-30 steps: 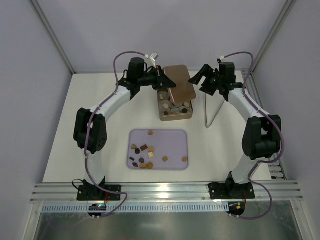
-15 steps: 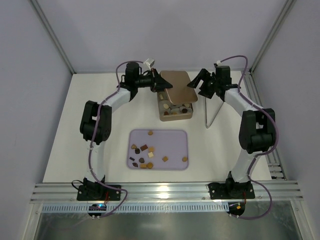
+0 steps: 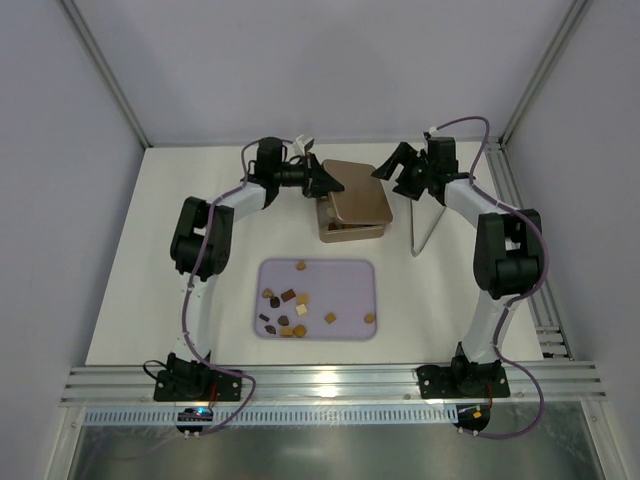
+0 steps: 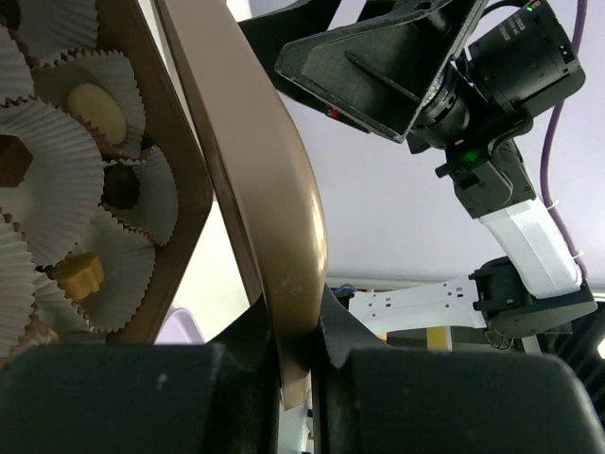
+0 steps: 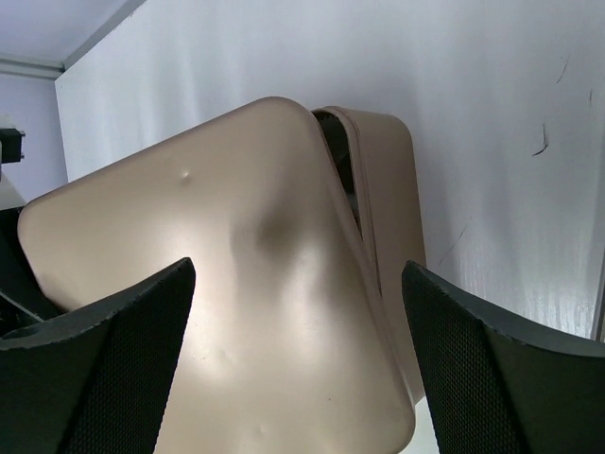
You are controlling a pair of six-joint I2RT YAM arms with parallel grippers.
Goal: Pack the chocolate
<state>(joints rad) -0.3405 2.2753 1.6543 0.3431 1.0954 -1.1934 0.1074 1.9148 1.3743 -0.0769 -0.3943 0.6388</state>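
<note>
Several small pieces of chocolate (image 3: 286,309) lie on a lilac tray (image 3: 350,280) in the top view. More chocolate (image 4: 97,110) sits in white paper cups (image 4: 52,180) inside the gold-brown tin (image 3: 352,234). My left gripper (image 3: 329,185) is shut on the left edge of the tin's lid (image 3: 360,190), which hangs tilted low over the tin and hides most of it. In the left wrist view the lid's rim (image 4: 284,236) is pinched between the jaws (image 4: 301,350). My right gripper (image 3: 390,166) is open by the lid's far right corner, and its fingers (image 5: 104,359) straddle the lid (image 5: 227,312) without touching it.
A thin bent metal rod (image 3: 426,226) stands on the white table to the right of the tin. The tray lies in front of the tin, between the two arms. Grey walls close off the back and sides.
The left gripper has swung the lid down and toward the front over the tin, hiding most of the cups. The right gripper has moved lower, still open.
</note>
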